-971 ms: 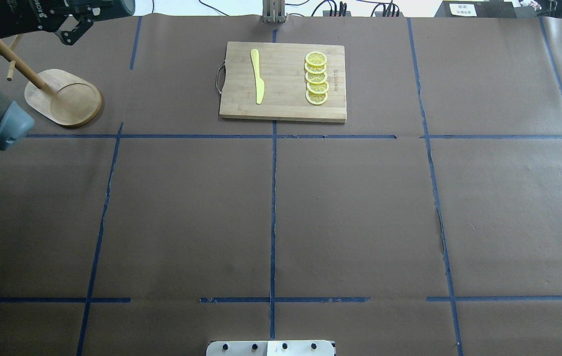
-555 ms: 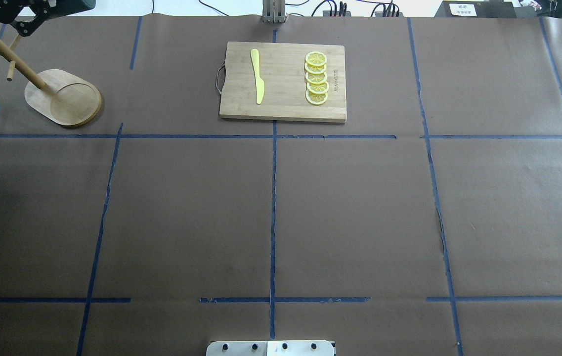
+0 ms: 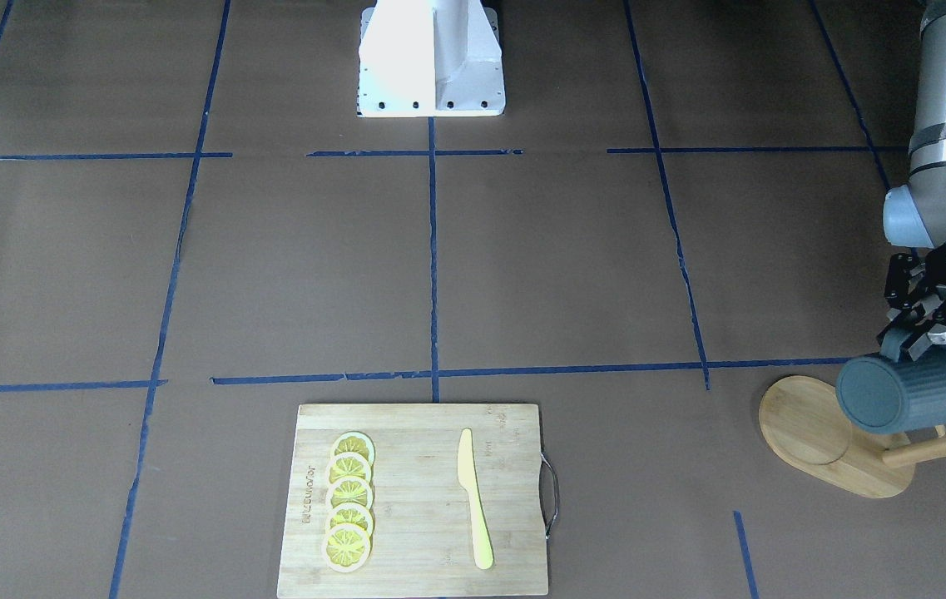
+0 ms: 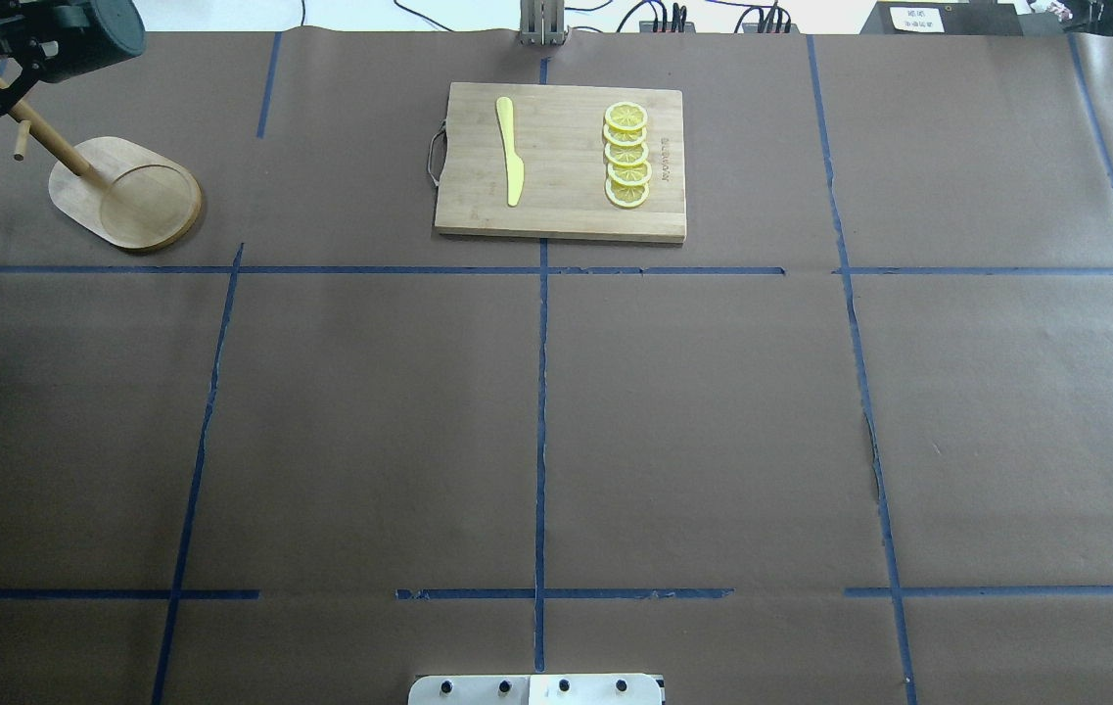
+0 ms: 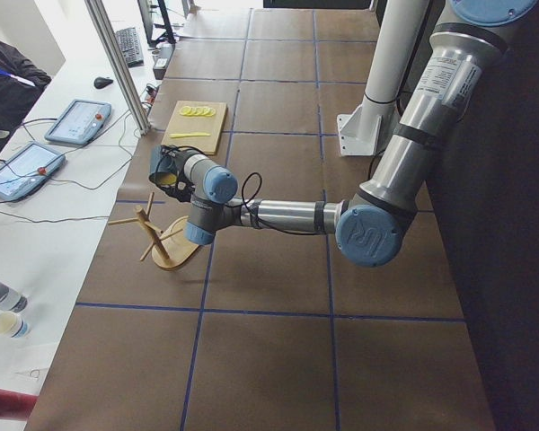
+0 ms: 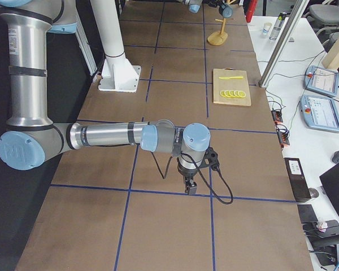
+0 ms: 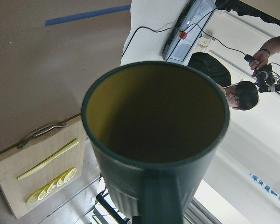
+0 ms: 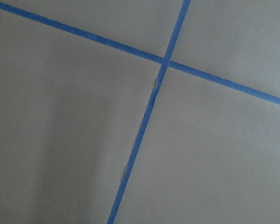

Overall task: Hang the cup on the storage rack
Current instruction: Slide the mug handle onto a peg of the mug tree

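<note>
My left gripper [image 3: 915,343] is shut on the dark teal ribbed cup [image 3: 909,393], held by its handle side and lying sideways in the air. The cup hangs just over the bamboo storage rack [image 3: 805,433], above its tilted-looking post and pegs. From overhead the cup [image 4: 106,29] is at the far left corner, beyond the rack's oval base [image 4: 125,191]. The left wrist view looks into the cup's yellow-olive inside [image 7: 154,116]. My right gripper [image 6: 190,187] points down over the table near the robot's side; I cannot tell whether it is open or shut.
A bamboo cutting board [image 4: 561,162] with a yellow knife [image 4: 509,152] and several lemon slices [image 4: 626,155] lies at the far middle. The robot base [image 3: 431,58] stands at the near edge. Operators and tablets are past the far edge [image 5: 72,121].
My left arm has swung left; its elbow has left the overhead view. The cup has moved left and slightly down, closer to the rack's post top.
</note>
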Robot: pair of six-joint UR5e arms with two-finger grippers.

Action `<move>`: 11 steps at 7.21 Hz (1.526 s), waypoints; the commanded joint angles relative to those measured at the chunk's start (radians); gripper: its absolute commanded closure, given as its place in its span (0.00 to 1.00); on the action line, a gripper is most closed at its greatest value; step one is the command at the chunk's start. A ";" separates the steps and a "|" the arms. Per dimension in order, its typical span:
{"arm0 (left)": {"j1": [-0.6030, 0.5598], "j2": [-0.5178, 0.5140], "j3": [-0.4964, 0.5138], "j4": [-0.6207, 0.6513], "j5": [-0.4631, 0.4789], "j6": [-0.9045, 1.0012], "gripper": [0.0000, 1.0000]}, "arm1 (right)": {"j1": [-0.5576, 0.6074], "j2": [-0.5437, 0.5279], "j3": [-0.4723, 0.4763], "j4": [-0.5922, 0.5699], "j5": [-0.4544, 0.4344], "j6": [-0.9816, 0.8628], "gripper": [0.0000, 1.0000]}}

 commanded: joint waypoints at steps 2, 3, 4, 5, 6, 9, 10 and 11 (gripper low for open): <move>-0.021 -0.002 0.030 -0.022 0.000 0.000 1.00 | 0.006 0.000 0.002 0.000 -0.001 -0.002 0.00; -0.025 -0.002 0.041 -0.050 0.000 0.003 1.00 | 0.009 0.000 0.001 0.000 -0.001 -0.002 0.00; -0.025 -0.002 0.071 -0.103 0.000 0.003 1.00 | 0.013 0.003 0.001 0.000 -0.001 -0.003 0.00; -0.025 -0.004 0.106 -0.157 0.001 0.011 1.00 | 0.015 0.005 0.001 0.000 -0.001 -0.003 0.00; -0.025 -0.005 0.129 -0.185 0.001 0.021 1.00 | 0.016 0.005 0.001 0.000 -0.001 -0.003 0.00; -0.025 -0.005 0.175 -0.226 0.001 0.054 1.00 | 0.021 0.007 0.002 0.000 -0.001 -0.002 0.00; -0.027 -0.005 0.186 -0.229 0.001 0.055 1.00 | 0.021 0.007 0.002 0.000 -0.001 -0.002 0.00; -0.031 -0.005 0.188 -0.229 0.001 0.055 1.00 | 0.021 0.007 0.002 0.000 -0.001 -0.002 0.00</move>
